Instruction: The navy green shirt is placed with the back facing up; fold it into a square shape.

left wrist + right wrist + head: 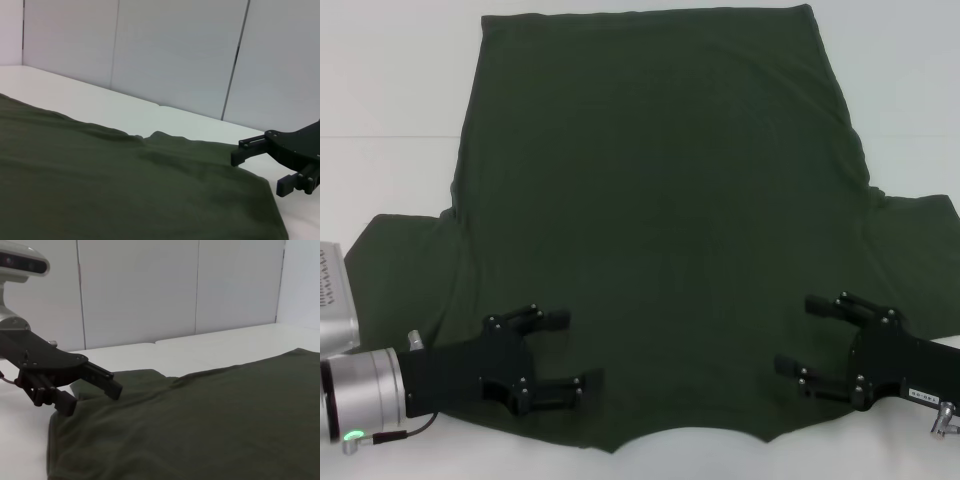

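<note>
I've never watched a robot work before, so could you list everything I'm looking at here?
navy green shirt: one, dark olive green, spread flat and plain side up across the table, both sleeves out to the sides.
table: one, white, under the shirt.
wall panels: pale grey, behind the table.
left hand: one, black, open, over the shirt's near edge on the robot's left.
right hand: one, black, open, over the near edge on the robot's right.

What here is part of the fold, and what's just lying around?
Job:
shirt, spread flat, plain side up
left gripper, open over the shirt's near left part
right gripper, open over its near right part

Lying about:
nothing loose; only the white table and the wall panels behind
</note>
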You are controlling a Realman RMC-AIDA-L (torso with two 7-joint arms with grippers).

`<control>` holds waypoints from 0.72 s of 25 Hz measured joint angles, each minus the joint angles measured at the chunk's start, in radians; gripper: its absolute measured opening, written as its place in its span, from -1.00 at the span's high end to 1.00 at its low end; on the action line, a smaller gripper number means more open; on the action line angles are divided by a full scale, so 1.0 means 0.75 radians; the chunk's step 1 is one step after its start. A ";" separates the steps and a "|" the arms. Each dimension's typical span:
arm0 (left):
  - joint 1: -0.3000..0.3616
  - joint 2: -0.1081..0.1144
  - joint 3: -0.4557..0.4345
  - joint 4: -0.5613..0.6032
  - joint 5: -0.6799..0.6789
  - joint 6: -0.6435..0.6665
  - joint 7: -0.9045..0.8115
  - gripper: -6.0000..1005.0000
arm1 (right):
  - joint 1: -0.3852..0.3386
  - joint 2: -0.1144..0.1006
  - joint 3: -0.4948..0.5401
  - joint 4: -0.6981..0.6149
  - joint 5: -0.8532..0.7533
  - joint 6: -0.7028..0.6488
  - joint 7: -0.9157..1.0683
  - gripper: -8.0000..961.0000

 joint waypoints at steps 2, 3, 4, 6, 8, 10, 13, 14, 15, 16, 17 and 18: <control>0.001 0.000 -0.003 0.000 0.000 -0.001 0.000 -0.83 | 0.001 0.000 0.000 0.001 0.001 0.003 0.000 -0.87; 0.001 0.000 -0.003 0.000 0.000 -0.001 0.000 -0.82 | 0.001 0.000 -0.001 0.001 0.001 0.003 0.000 -0.87; 0.001 -0.001 -0.003 0.000 0.001 -0.001 0.000 -0.82 | 0.001 0.000 -0.003 0.001 0.001 0.003 0.000 -0.87; 0.002 -0.001 -0.003 0.000 0.001 -0.002 0.000 -0.82 | 0.005 0.000 -0.009 0.001 0.001 0.000 0.000 -0.87; 0.003 0.000 -0.003 0.000 0.001 -0.002 -0.002 -0.82 | 0.009 0.000 -0.012 0.007 0.001 -0.002 0.000 -0.87; 0.003 0.001 -0.004 0.000 0.001 -0.002 -0.003 -0.82 | 0.017 0.000 -0.013 0.019 0.001 -0.003 0.000 -0.87; 0.005 0.001 -0.009 0.000 0.001 -0.002 -0.005 -0.82 | 0.028 0.000 -0.014 0.034 -0.002 -0.003 -0.003 -0.87; 0.005 0.002 -0.009 0.000 0.001 -0.002 -0.005 -0.82 | 0.031 0.000 -0.014 0.036 -0.003 -0.002 -0.005 -0.87; 0.005 0.002 -0.010 0.000 0.001 -0.003 -0.006 -0.82 | 0.032 0.000 -0.014 0.036 -0.003 -0.002 -0.005 -0.87; 0.005 0.002 -0.010 0.000 0.001 -0.003 -0.008 -0.82 | 0.032 0.000 -0.014 0.036 -0.003 -0.002 -0.005 -0.87; 0.006 0.002 -0.012 0.000 -0.001 -0.003 -0.013 -0.82 | 0.033 0.000 -0.014 0.036 -0.002 -0.002 -0.005 -0.87; 0.006 0.002 -0.022 0.000 -0.005 -0.004 -0.028 -0.82 | 0.034 0.000 -0.014 0.036 -0.001 -0.002 -0.006 -0.87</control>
